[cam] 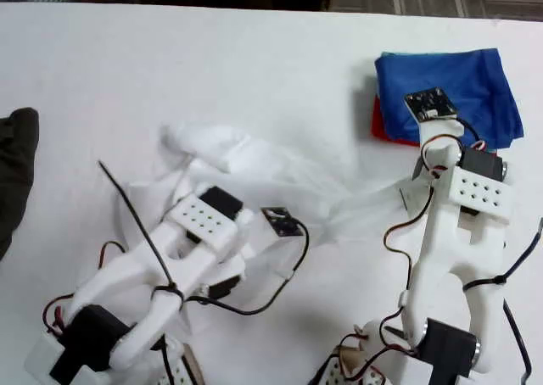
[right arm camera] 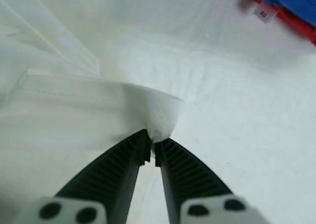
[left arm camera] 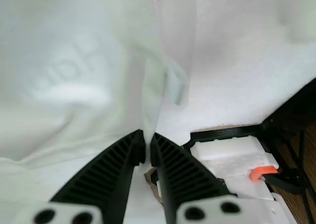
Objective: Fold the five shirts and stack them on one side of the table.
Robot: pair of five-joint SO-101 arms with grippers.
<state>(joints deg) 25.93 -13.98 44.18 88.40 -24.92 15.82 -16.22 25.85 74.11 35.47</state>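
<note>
At the 9 o'clock edge of the table (cam: 254, 54), in the high view, lies a dark garment (cam: 17, 173), crumpled and partly cut off by the edge of the picture. It is well apart from the other clothes.

The left arm (cam: 153, 275) comes in from about 7 o'clock and points toward the middle. In front of it, around the centre of the table, lies the white shirt (cam: 246, 169). It is not folded: the cloth is bunched and wrinkled, and one part is drawn out toward 3 o'clock. In the left wrist view the left gripper (left arm camera: 147, 145) has its two black ribbed fingers pressed together on a thin fold of this white shirt, and the cloth rises from the tips as a narrow pleat.

The right arm (cam: 458, 232) comes in from about 5 o'clock. In the right wrist view the right gripper (right arm camera: 150, 147) is also closed on the white shirt; it pinches a stitched hem, which curls over just beyond the fingertips.

At about 2 o'clock, just beyond the right arm, is the stack. The blue shirt (cam: 450, 92) is folded and lies on top of the red shirt (cam: 380, 124), which shows as a narrow strip at the side facing 9 o'clock. In the right wrist view a small white label (right arm camera: 262, 13) lies at the edge of these two.
</note>
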